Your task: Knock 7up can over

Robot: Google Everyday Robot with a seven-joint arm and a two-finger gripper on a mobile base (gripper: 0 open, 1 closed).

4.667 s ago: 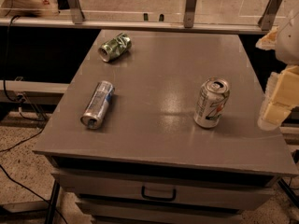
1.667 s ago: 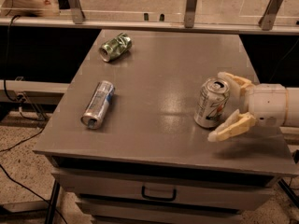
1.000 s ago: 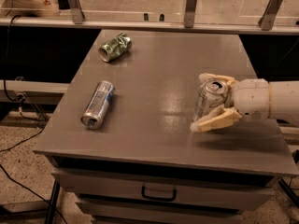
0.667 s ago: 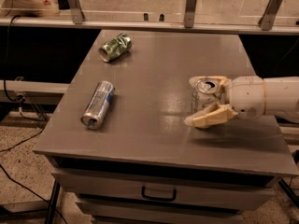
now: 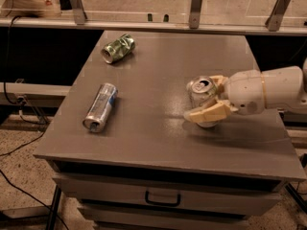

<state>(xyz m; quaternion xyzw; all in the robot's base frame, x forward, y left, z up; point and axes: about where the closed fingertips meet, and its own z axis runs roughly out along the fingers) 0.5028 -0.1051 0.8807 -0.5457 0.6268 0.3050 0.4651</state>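
The 7up can (image 5: 199, 87) stands on the grey table (image 5: 153, 138), right of centre, leaning slightly to the left. Its open top faces up, and its label is mostly hidden by my hand. My gripper (image 5: 202, 98) reaches in from the right on a white arm (image 5: 268, 90). Its fingers are nearly closed and straddle the can: the near finger (image 5: 207, 114) lies across the can's front lower side, and the far finger (image 5: 218, 81) sits behind its top rim. Both fingers touch or nearly touch the can.
A slim silver-and-blue can (image 5: 100, 108) lies on its side at the table's left. A crushed green can (image 5: 118, 48) lies at the back left. A drawer with a handle (image 5: 162, 199) sits below the front edge. A metal rail (image 5: 144, 24) runs behind the table.
My gripper came in from the right, closed around the 7up can and pushed it leftward across the table. The can now stands further left with a slight lean. The other cans have not moved.
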